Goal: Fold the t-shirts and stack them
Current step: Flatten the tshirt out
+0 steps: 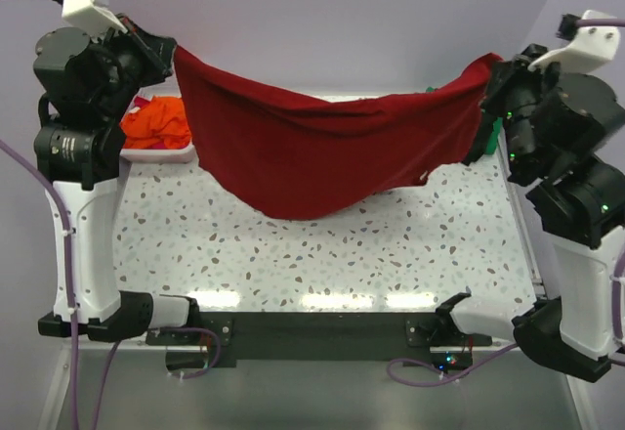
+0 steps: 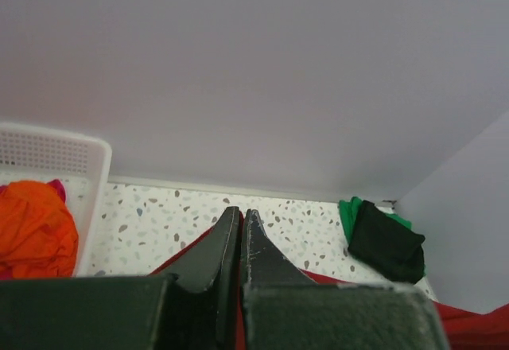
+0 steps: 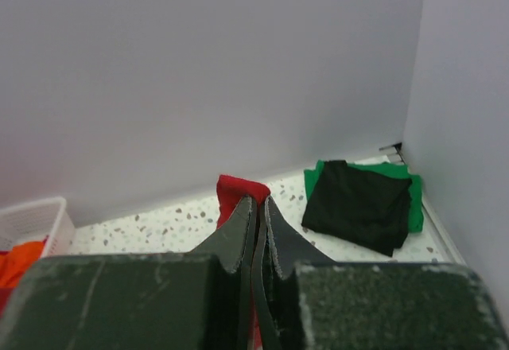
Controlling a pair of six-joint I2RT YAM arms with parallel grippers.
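Observation:
A dark red t-shirt hangs stretched in the air between both arms, sagging in the middle above the speckled table. My left gripper is shut on its left end; in the left wrist view red cloth shows under the closed gripper. My right gripper is shut on the right end, and a red tuft pokes out past its closed gripper. A folded black t-shirt lies on a green t-shirt at the back right corner.
A white slatted basket at the back left holds a crumpled orange t-shirt. The folded stack sits by the right wall. The back wall stands close behind the table.

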